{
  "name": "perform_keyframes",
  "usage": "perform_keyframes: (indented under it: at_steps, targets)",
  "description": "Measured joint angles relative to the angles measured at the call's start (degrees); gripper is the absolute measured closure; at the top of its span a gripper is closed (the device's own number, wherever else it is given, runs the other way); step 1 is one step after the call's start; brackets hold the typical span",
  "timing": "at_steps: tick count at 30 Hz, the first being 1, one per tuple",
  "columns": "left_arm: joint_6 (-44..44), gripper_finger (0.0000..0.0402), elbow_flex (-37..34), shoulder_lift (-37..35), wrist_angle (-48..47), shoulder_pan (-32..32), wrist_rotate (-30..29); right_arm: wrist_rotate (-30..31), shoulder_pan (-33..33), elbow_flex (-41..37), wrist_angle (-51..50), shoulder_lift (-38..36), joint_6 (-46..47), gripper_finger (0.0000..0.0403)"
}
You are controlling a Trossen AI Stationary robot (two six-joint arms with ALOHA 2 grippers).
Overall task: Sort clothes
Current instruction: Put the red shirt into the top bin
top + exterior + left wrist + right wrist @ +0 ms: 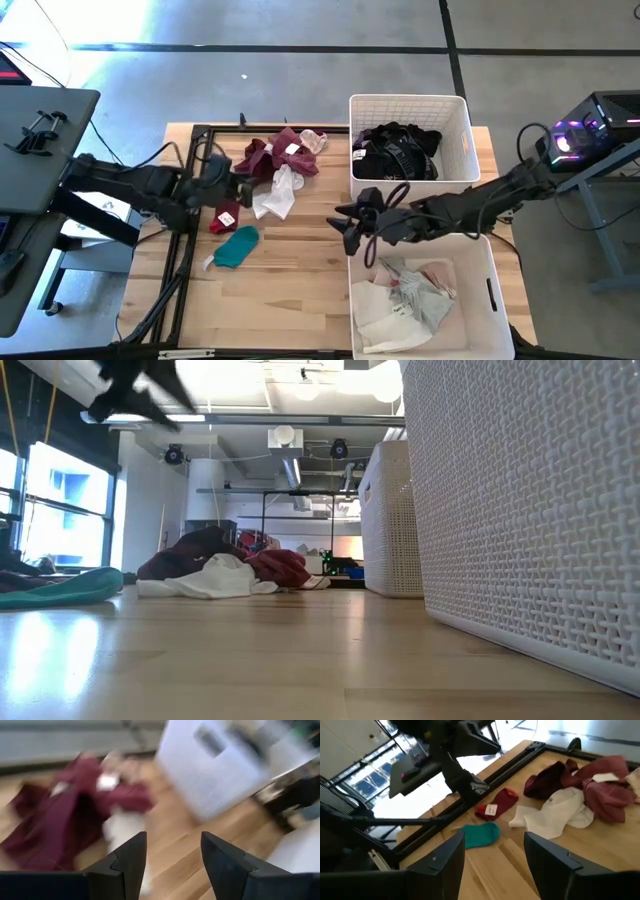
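Maroon clothes pile [280, 160] just beside open, empty left claw [243, 187], right claw [345, 226] open, well apart.

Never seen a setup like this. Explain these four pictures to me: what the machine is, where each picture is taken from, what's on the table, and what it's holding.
It is a robot with two dark arms at a wooden table. One picture looks straight down, one sits at table-top height, and one camera rides on each wrist.

Loose clothes lie on the wood: a maroon pile, a white garment, a small red piece and a teal piece. Two white bins stand to the right: the far bin holds dark clothes, the near bin light ones.

The left tool is open, near the pile. The right tool is open too, between the bins. Neither holds anything.
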Motion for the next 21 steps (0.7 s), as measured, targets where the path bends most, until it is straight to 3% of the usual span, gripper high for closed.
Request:
perform_keyframes:
  at_steps: [4, 8, 14, 18, 21]
  targets:
    - [-1.4, 0.0243, 0.0, 2.4, -10.5, 7.2, 10.6, -1.7, 0.0, -0.1, 0.1, 1.5, 1.6, 0.0213]
    - [0.7, 0.0257, 0.0, 6.2, -16.7, 12.8, 14.6, -1.9, 0.5, -0.1, 0.9, 1.7, 2.9, 0.0213]
    - [10.4, 0.0259, 0.0, 14.2, -16.2, 22.8, 20.2, -5.6, 2.6, 0.0, 5.7, -1.9, -1.4, 0.0213]
    - [20.0, 0.0239, 0.0, 19.9, -13.9, 30.0, 24.3, -4.3, 4.2, 0.1, 7.3, -5.3, -6.3, 0.0213]
    - [24.4, 0.0214, 0.0, 23.7, -10.3, 34.4, 23.9, -1.1, 4.6, 0.0, 7.4, -7.4, -8.1, 0.0213]
